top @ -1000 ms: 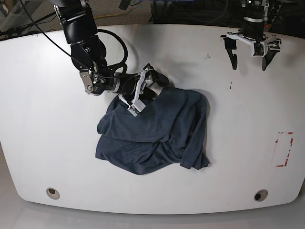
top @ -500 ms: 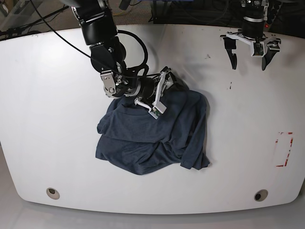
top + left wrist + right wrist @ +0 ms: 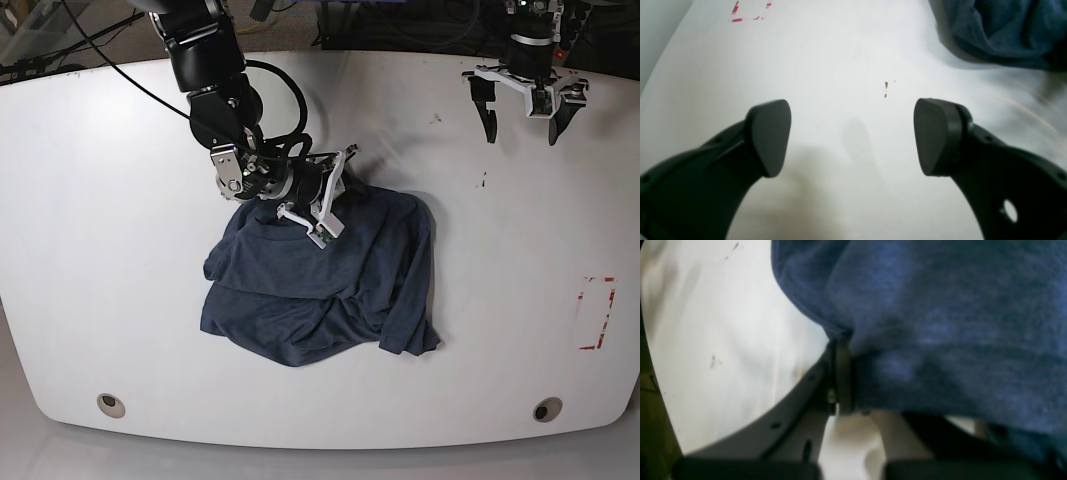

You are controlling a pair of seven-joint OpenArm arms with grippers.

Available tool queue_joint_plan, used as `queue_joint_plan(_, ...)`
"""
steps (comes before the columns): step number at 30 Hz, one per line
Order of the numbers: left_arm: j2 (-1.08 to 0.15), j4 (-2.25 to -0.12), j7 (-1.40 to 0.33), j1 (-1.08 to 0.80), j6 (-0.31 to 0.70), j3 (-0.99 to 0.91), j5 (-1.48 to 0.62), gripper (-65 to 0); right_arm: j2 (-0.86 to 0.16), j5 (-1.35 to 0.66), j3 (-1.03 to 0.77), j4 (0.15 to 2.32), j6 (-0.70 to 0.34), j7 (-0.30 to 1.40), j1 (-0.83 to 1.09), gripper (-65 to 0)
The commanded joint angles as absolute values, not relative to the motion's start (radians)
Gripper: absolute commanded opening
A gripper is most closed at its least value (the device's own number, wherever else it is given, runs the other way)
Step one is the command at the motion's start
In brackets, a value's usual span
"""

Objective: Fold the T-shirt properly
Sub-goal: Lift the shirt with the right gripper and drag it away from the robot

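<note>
A dark navy T-shirt (image 3: pixel 320 285) lies crumpled in a loose heap near the middle of my white table (image 3: pixel 90 250), its fabric bunched in folds with no lettering showing. My right gripper (image 3: pixel 345 185) sits at the far upper edge of the T-shirt, reaching in from the side, its jaws pinched together on a fold of the hem; in the right wrist view the blue heathered cloth (image 3: pixel 940 323) drapes over the closed fingers (image 3: pixel 840 373), with bare table beside it. My left gripper (image 3: pixel 522 108) hangs well apart from the T-shirt, over the far corner of the table, jaws spread wide and holding nothing; its two dark pads (image 3: pixel 768 136) frame only white surface, with a corner of the T-shirt (image 3: pixel 1000 30) beyond them. A red dashed rectangle (image 3: pixel 596 312) is marked on the table, well to the side of the T-shirt.
</note>
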State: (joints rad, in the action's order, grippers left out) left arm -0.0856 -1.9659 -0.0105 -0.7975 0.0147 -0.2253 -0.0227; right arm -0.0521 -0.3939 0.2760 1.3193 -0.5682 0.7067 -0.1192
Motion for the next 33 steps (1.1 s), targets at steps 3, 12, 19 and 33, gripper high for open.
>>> queue_joint_plan(3, -0.091, -1.982, 0.018, -0.796, 0.008, -0.226, -0.022, -11.4, -0.094, -0.415, 0.274, 1.466, -0.576, 0.687, -0.090, -65.0)
queue_joint_plan(12, -0.093, -1.989, -0.166, -0.708, 0.008, -0.226, -0.022, -11.4, -0.208, -0.417, 0.133, 1.759, -0.585, 0.685, 0.067, -65.0)
queue_joint_plan(19, -0.088, -1.991, -0.308, -0.605, 0.008, -0.206, -0.024, -11.4, -0.317, -0.417, 0.022, 1.948, -0.610, 0.684, 0.074, -65.0)
queue_joint_plan(33, -0.094, -1.991, -0.315, -0.495, 0.010, -0.050, -0.024, -11.0, -0.375, -0.410, -0.114, 1.989, -0.698, 0.895, -0.331, -65.0)
